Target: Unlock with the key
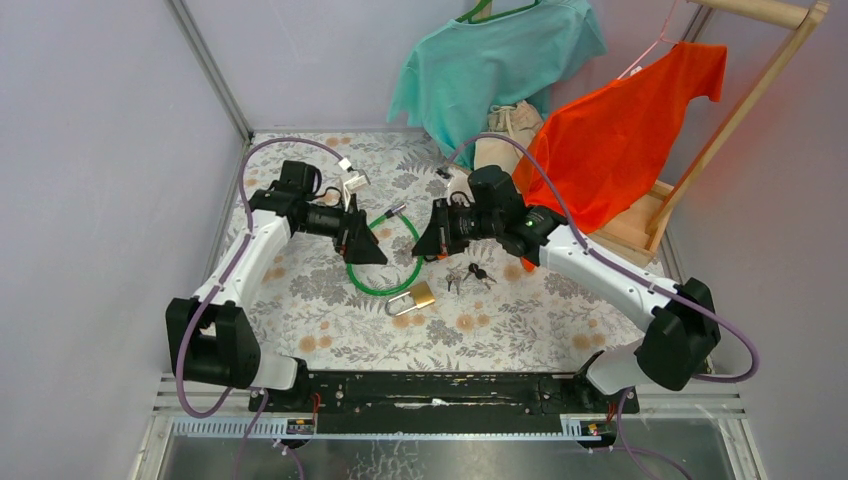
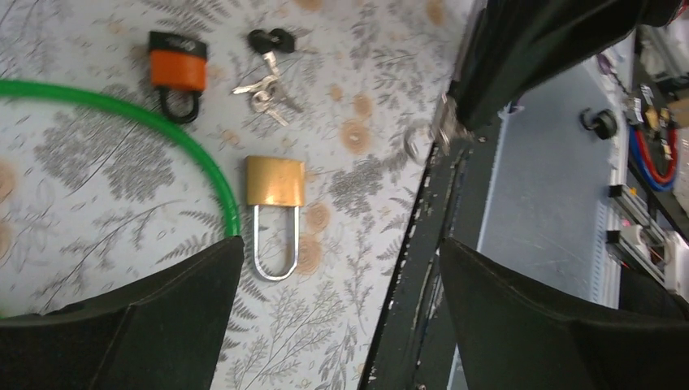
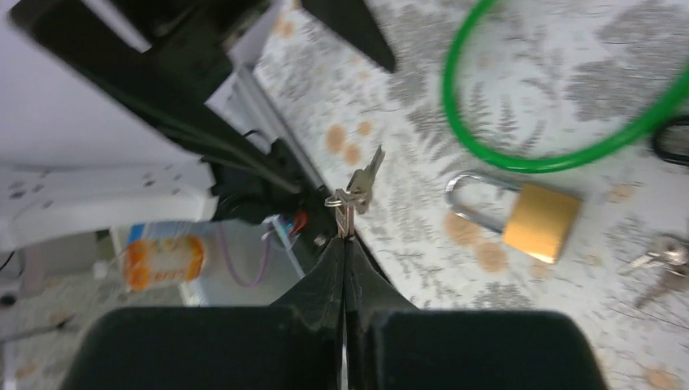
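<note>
A brass padlock point(image 1: 412, 298) with a steel shackle lies flat on the floral cloth; it also shows in the left wrist view point(image 2: 275, 180) and the right wrist view point(image 3: 540, 221). My right gripper point(image 3: 344, 242) is shut on a small key set point(image 3: 355, 195) and holds it in the air, left of and apart from the padlock. From above, the right gripper point(image 1: 430, 243) hovers behind the padlock. My left gripper point(image 2: 341, 313) is open and empty, behind and left of the padlock, and hangs over the green cable point(image 1: 385, 255) in the top view point(image 1: 362, 243).
A small orange padlock point(image 2: 177, 69) and a second key bunch point(image 2: 264, 85) lie by the green cable loop point(image 2: 203, 154). A teal shirt point(image 1: 495, 60), an orange shirt point(image 1: 625, 130) and a wooden rack point(image 1: 740, 110) stand back right. The black base rail point(image 1: 440, 390) runs along the near edge.
</note>
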{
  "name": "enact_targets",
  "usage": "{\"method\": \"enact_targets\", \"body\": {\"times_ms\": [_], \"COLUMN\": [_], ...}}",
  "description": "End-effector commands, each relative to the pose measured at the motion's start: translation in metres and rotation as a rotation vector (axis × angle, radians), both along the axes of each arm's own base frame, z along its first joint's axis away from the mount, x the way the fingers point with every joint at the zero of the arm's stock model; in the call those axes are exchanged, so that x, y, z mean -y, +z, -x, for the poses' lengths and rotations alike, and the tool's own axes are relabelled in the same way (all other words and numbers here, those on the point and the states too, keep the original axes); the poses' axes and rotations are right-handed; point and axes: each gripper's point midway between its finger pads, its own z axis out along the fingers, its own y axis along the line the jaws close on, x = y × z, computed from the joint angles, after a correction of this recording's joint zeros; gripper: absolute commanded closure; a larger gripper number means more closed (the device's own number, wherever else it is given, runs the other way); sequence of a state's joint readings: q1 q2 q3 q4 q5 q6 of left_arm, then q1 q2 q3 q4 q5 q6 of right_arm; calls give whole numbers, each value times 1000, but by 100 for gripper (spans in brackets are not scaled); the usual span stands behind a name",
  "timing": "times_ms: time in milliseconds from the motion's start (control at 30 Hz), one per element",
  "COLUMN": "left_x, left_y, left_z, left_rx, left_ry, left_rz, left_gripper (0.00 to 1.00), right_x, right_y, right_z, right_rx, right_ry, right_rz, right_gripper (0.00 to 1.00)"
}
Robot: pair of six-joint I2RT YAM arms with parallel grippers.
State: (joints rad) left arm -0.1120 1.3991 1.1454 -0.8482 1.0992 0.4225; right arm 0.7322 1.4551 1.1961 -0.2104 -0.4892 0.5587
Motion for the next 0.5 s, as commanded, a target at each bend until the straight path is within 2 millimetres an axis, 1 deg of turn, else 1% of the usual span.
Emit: {"method": "enact_targets", "body": {"times_ms": [0,100,200,300,400,467], "left_x": [17,22,25,29,33,34], "left_y": [39,47,52,55,55,57], "left_z": [25,37,48,59,69,72], "left_rx": [52,64,81,62,45,45], "left_ry": [-141,-190,-224,-250,-278,-287], "left_rz": [157,188,208,243,265,277], "left_gripper": [6,8,9,11,14,16], "right_x": [-14,-15,-15,-18,-22,-24], "right_y": [61,68,72,74,80,83], "right_z": [48,59,66,66,67,67], "right_rx": [12,4,-5,-7,-4,-7], "right_ry": [226,265,289,292,295,294], "right_rz": [-159,-166,-168,-161,-175,-187], "right_gripper": [100,100,100,100,100,100]}}
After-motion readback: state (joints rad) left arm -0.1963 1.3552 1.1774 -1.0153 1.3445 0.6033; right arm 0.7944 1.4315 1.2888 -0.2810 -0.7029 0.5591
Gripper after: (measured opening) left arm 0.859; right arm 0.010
